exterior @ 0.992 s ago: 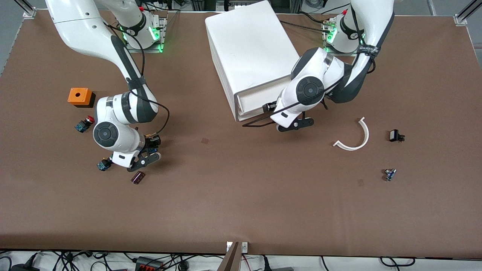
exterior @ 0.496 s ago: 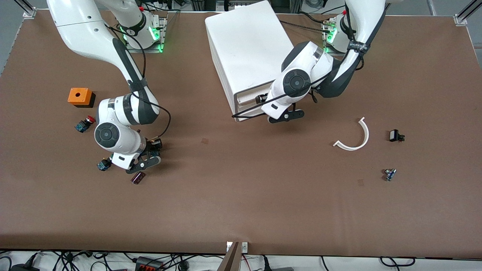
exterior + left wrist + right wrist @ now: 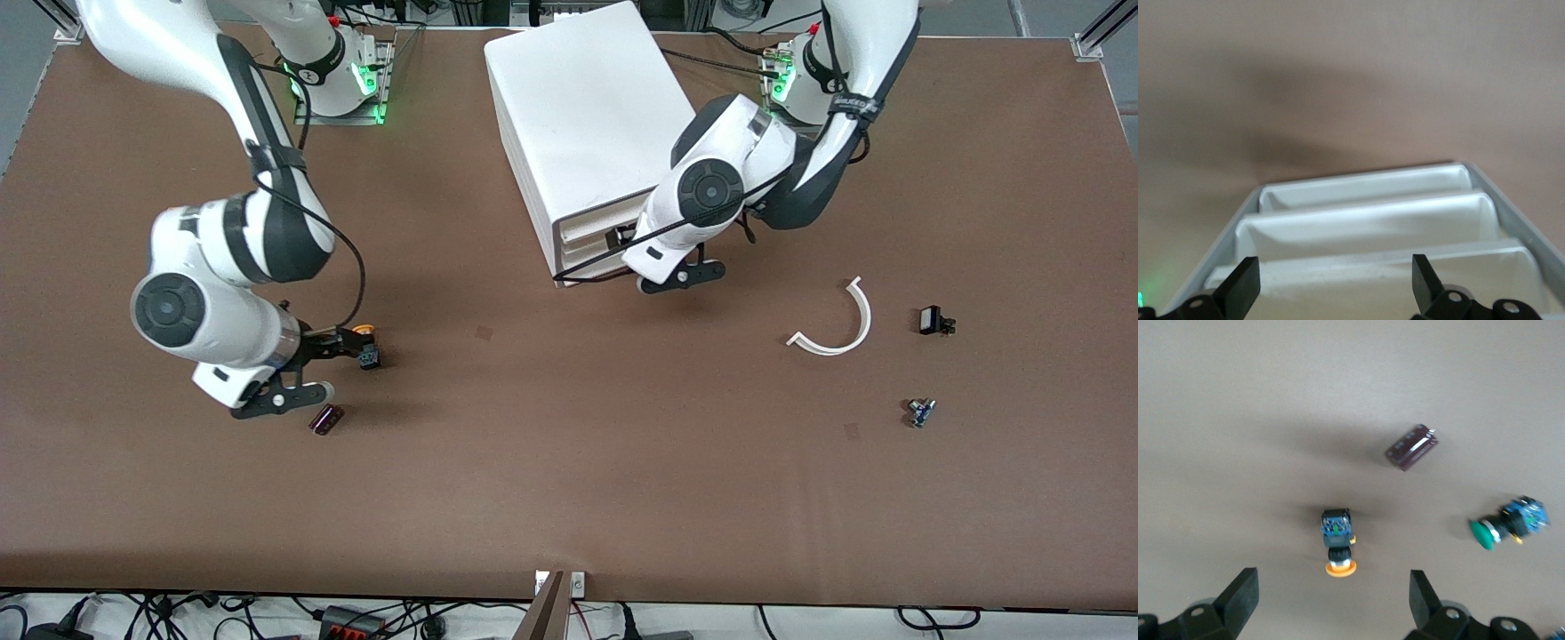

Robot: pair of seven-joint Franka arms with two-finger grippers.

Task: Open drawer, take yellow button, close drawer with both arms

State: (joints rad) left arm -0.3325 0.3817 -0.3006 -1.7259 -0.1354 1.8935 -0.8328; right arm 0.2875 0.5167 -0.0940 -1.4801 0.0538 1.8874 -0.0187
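Observation:
The yellow-orange-capped button (image 3: 364,345) lies on its side on the brown table; in the right wrist view (image 3: 1338,547) it lies just ahead of the fingers. My right gripper (image 3: 333,347) is open and empty, raised over the table beside the button (image 3: 1333,588). The white cabinet (image 3: 587,116) stands at the table's back middle. Its top drawer (image 3: 589,228) looks pushed in, level with the others. My left gripper (image 3: 622,242) is open and empty in front of the drawer fronts (image 3: 1335,272). The top drawer front (image 3: 1371,290) lies between its fingers.
A dark maroon cylinder (image 3: 325,420) lies nearer the front camera than the button, also in the right wrist view (image 3: 1411,447). A green-capped button (image 3: 1501,527) lies by it. A white curved strip (image 3: 836,324), a black part (image 3: 933,320) and a small blue part (image 3: 921,412) lie toward the left arm's end.
The left gripper pushed the top drawer in, then eased back a little. The right gripper left the button on the table, rose and swung toward the right arm's end.

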